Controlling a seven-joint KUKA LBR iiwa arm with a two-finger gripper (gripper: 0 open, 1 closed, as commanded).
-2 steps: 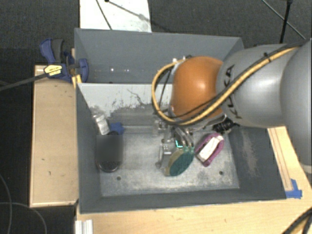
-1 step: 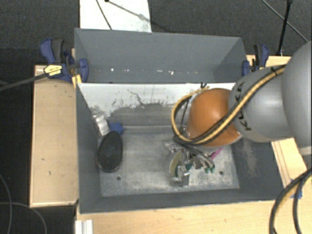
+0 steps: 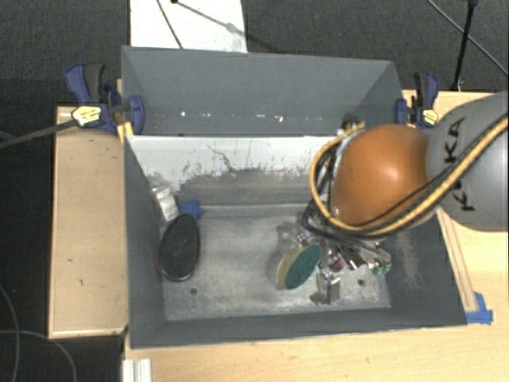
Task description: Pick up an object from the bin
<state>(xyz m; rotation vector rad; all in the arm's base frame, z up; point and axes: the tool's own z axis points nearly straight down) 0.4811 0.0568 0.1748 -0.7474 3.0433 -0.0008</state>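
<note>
The big grey arm [image 3: 471, 159] had black letters on its side, part of the name KUKA. A K and an A could be read near the top, and one more K lower down. A cable [image 3: 457, 175] crossed the letters between them. No other words or numbers could be read.

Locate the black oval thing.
The black oval thing lies at the left of the bin, beside a small blue-and-white thing, far from the gripper.
</note>
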